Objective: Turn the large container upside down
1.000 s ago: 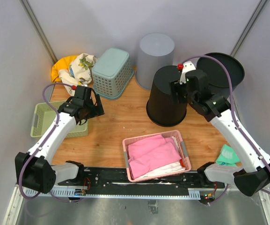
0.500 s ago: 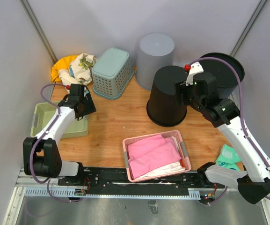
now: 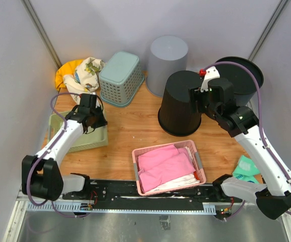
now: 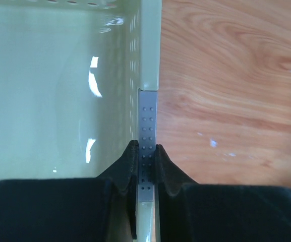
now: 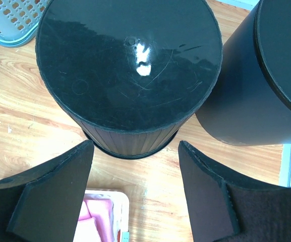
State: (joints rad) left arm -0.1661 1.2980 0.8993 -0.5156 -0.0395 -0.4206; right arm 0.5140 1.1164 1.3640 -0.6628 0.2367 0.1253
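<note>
Though the left claw (image 4: 145,148) clamps the green basket (image 4: 149,50) by its rim, the right claw (image 5: 135,146) hangs wide open, empty, over the black bin (image 5: 130,65) standing base-up on the counter (image 3: 130,131); the basket still lies flat, so next: stand it on end.

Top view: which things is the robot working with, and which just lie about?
In use: upturned black plastic bin, right gripper open near it; pale green plastic basket, left gripper clamping its rim.
Lying about: grey bin, teal basket, pink basket, second black bin.
</note>
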